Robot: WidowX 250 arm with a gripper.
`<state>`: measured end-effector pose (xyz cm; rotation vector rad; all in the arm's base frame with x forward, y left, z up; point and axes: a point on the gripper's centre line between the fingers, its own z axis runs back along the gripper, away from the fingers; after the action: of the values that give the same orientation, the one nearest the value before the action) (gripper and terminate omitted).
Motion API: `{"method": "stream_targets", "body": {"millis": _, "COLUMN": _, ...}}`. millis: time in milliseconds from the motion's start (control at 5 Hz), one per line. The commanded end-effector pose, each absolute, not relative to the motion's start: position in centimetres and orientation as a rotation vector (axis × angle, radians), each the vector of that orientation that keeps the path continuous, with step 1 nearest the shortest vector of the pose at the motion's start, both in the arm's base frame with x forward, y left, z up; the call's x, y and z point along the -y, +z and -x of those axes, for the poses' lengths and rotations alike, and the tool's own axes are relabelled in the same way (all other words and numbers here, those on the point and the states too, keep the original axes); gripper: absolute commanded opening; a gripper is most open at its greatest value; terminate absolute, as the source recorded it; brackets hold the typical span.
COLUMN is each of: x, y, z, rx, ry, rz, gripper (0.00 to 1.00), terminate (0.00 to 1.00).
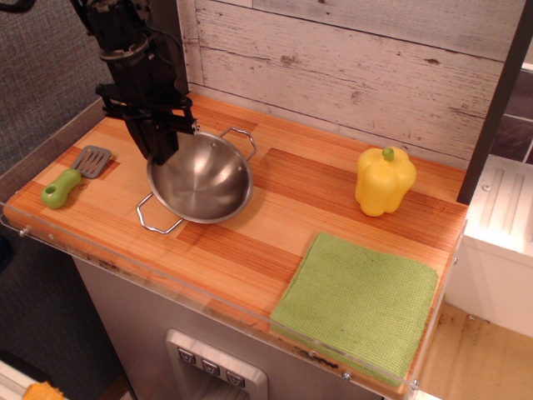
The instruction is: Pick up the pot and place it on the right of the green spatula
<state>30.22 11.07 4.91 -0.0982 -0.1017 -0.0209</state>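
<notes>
One shiny round stainless-steel pot with two angular wire loop handles sits toward the left half of the wooden table, about midway between the back and front edges. One handle points to the front left corner, the other to the back wall. The black claw comes down from above onto the pot's left rim and appears closed on it, though whether the pot's base rests fully on the wood cannot be told.

Left of the pot, near the table's left edge, lies one small toy spatula with a chunky lime-green handle and a grey slotted square head; it is apart from the pot, with the head towards the back.

Towards the back right corner stands one yellow plastic bell pepper, upright, well apart from the pot. One green woven cloth, folded flat, lies in the front right corner.
</notes>
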Motion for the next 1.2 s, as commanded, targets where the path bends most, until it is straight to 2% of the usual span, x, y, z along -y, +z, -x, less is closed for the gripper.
{"method": "stream_targets", "body": {"millis": 0, "x": -11.5, "y": 6.8, "z": -28.9, "rx": 0.152, "ry": -0.032, "rz": 0.064, "gripper": 1.00, "terminate": 0.00}}
{"method": "stream_targets", "body": {"millis": 400, "x": -11.4, "y": 9.6, "z": -27.6, "rx": 0.227, "ry": -0.031, "rz": 0.022, "gripper": 1.00, "terminate": 0.00}}
{"method": "stream_targets", "body": {"millis": 800, "x": -9.6, "y": 12.8, "z": -26.3, "rx": 0.305, "ry": -0.068, "rz": -0.026, "gripper": 1.00, "terminate": 0.00}}
{"method": "stream_targets", "body": {"millis": 1000, "x": -9.0, "y": 13.0, "z": -26.2, "rx": 0.293, "ry": -0.088, "rz": -0.028, "gripper": 1.00, "terminate": 0.00}}
